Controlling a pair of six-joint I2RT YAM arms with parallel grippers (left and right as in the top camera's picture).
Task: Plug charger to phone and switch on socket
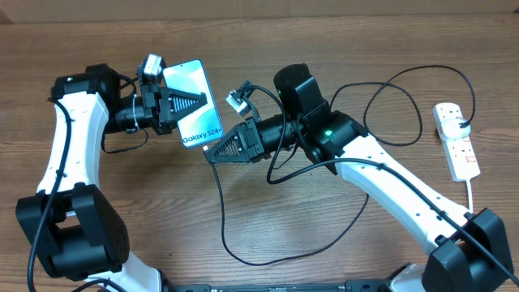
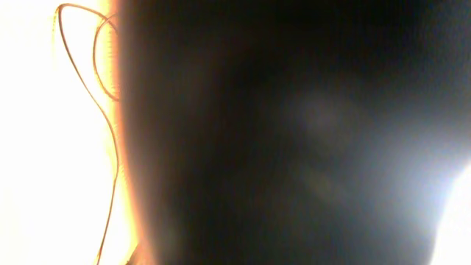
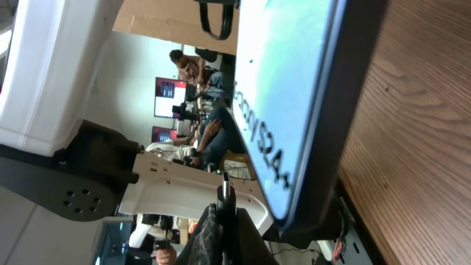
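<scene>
the phone [image 1: 204,123] appears raised off the table [image 1: 324,235], clamped across screen and back by the left gripper [image 1: 199,101], whose jaws are closed on it, so the lower short edge, where i judge the port sits, faces the other arm. just beside that edge the right gripper [image 1: 212,154] is closed on the connector end of the charger [image 1: 223,219], tip aimed at the phone; in the right wrist view the tip looks short of the dark edge, not yet in. the cable's slack loops below and right of the phone. the socket [image 1: 456,139] lies well apart, far right of the phone, its switch waiting until the plug is seated.
</scene>
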